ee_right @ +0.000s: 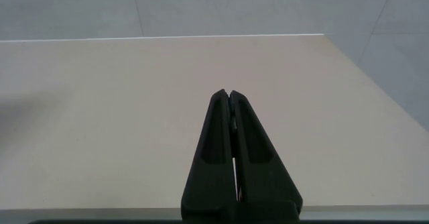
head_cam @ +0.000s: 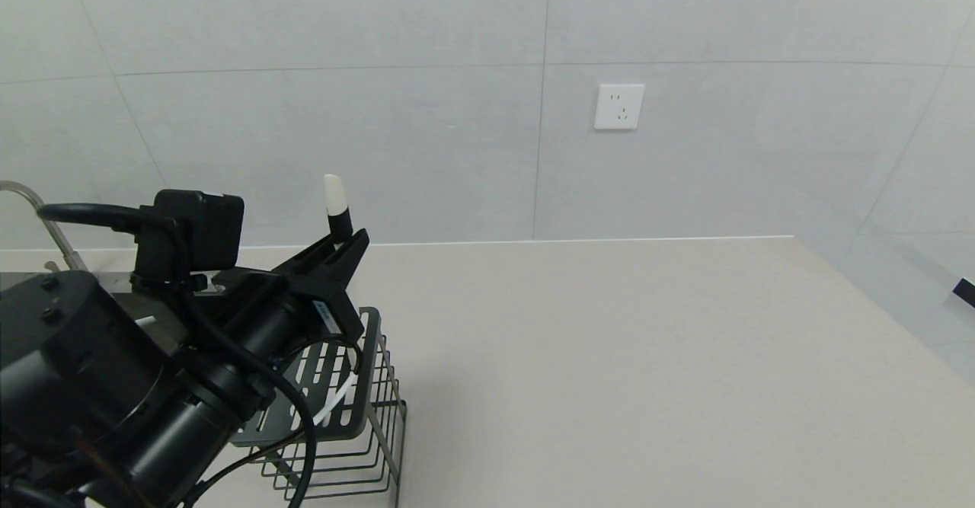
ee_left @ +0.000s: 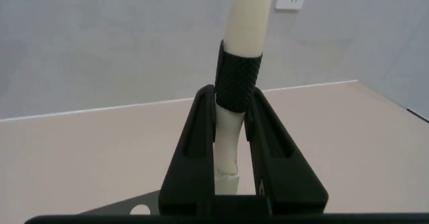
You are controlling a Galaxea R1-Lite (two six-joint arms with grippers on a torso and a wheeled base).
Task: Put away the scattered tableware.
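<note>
My left gripper (head_cam: 344, 243) is shut on a utensil handle (head_cam: 335, 205), cream-white with a black knurled band, and holds it upright above the dark wire drying rack (head_cam: 352, 409) at the left of the counter. In the left wrist view the handle (ee_left: 247, 43) rises between the two black fingers (ee_left: 201, 127), and its lower end hangs just above the rack's perforated plate. My right gripper (ee_right: 229, 98) hangs over bare beige counter with its fingers pressed together and nothing between them.
A metal faucet pipe (head_cam: 42, 215) and a sink edge lie at the far left behind the left arm. The beige counter (head_cam: 624, 356) stretches to the right. A tiled wall with a white socket (head_cam: 618, 106) stands behind.
</note>
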